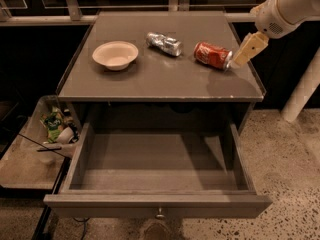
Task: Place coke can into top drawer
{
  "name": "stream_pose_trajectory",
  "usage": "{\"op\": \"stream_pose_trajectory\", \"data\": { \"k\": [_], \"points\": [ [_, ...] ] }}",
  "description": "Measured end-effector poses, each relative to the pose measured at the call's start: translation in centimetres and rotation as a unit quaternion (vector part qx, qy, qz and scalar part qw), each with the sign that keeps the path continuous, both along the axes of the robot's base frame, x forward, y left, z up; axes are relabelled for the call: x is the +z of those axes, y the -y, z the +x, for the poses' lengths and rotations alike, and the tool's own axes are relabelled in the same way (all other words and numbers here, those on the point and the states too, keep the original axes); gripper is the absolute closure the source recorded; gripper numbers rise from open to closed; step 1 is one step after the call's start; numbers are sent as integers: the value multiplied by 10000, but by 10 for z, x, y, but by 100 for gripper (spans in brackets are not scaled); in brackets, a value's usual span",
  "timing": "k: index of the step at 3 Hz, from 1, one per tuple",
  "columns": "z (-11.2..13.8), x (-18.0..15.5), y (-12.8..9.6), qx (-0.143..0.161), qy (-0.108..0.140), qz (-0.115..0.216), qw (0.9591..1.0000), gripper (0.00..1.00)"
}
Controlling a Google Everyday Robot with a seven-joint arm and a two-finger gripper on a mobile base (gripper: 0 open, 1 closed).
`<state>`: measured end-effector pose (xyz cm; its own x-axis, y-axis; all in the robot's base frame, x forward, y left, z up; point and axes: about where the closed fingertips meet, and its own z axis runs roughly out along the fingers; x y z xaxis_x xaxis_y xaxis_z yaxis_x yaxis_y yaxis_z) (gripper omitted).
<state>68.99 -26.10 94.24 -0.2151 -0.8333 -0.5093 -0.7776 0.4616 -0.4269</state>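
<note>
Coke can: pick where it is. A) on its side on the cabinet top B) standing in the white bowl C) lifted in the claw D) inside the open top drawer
A: the coke can lies on its side on the cabinet top, the claw close beside its silver end.
</note>
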Motion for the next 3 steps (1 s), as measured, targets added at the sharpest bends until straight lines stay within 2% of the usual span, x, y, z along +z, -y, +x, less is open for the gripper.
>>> {"op": "stream_pose_trajectory", "data": {
  "k": [1,3],
  "points": [
    [18,-11,2,113,74,273,9995,0],
    [44,-31,-21,571,-70,568,9967,0]
  ]
}}
